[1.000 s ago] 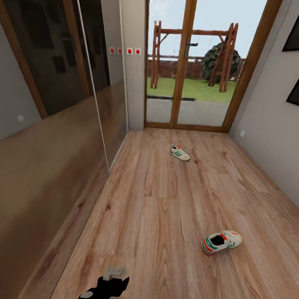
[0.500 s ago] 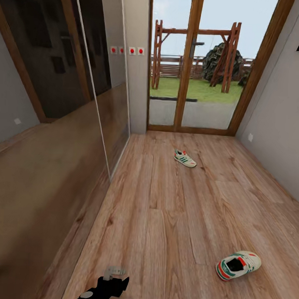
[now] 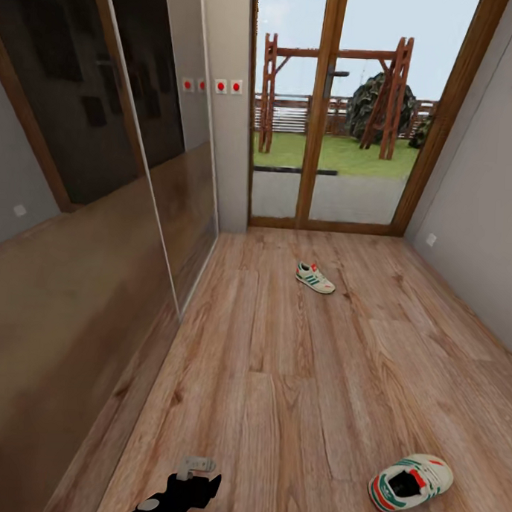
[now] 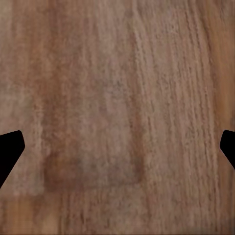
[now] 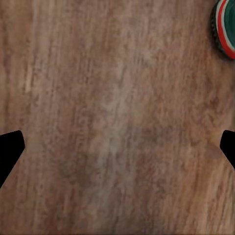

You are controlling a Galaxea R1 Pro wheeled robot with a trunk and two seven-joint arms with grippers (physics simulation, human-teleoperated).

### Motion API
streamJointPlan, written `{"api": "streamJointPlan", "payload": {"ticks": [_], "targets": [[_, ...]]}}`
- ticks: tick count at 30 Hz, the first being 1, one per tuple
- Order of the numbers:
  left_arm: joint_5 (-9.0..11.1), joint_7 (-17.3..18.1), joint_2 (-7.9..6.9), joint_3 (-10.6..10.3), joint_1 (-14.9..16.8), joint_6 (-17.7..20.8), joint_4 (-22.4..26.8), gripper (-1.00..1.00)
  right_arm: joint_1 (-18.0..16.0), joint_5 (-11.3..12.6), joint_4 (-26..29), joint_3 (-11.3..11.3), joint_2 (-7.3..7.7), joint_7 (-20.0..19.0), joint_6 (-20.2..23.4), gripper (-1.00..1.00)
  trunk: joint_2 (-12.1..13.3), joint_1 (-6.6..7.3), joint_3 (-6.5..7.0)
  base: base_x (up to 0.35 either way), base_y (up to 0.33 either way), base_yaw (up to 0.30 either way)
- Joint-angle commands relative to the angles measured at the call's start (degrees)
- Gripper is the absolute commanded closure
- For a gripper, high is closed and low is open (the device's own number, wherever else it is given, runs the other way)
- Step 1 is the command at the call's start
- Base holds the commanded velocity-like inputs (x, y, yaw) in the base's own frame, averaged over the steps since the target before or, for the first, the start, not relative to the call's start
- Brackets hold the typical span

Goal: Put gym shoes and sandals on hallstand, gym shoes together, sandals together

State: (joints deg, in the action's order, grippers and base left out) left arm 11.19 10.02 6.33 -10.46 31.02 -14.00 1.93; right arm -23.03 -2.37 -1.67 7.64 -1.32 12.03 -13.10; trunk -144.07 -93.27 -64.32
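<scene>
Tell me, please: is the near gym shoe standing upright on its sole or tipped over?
Upright. In the head view the near gym shoe rests on the wood floor with its dark opening facing up, sole down.

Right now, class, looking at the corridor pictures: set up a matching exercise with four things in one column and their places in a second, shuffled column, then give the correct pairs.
Things:
1. near gym shoe
2. far gym shoe
3. glass door
4. sliding wardrobe

Places:
A. along the corridor's left side
B. floor, close to the robot, on its right
C. at the corridor's far end
D. floor, not far from the door

Pairs: 1-B, 2-D, 3-C, 4-A
</scene>
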Motion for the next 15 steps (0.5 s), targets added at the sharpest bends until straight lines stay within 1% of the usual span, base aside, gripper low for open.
{"api": "streamJointPlan", "payload": {"ticks": [1,4,11,15], "targets": [[-0.01,0.0,0.0,0.0,0.0,0.01,0.0,-1.0,0.0,0.0,0.0,0.0,0.0,0.0,0.0,-1.0,0.0,0.0,0.0,0.03,-0.02,0.0],[0.03,0.0,0.0,0.0,0.0,0.02,0.0,-1.0,0.0,0.0,0.0,0.0,0.0,0.0,0.0,-1.0,0.0,0.0,0.0,0.057,-0.013,0.0],[-0.02,0.0,0.0,0.0,0.0,-0.03,0.0,-1.0,0.0,0.01,0.0,0.0,0.0,0.01,0.0,-1.0,0.0,0.0,0.0,0.192,-0.005,0.0],[0.01,0.0,0.0,0.0,0.0,-0.05,0.0,-1.0,0.0,0.01,0.0,-0.01,0.0,0.01,0.0,-1.0,0.0,0.0,0.0,0.094,-0.001,0.0]]}}
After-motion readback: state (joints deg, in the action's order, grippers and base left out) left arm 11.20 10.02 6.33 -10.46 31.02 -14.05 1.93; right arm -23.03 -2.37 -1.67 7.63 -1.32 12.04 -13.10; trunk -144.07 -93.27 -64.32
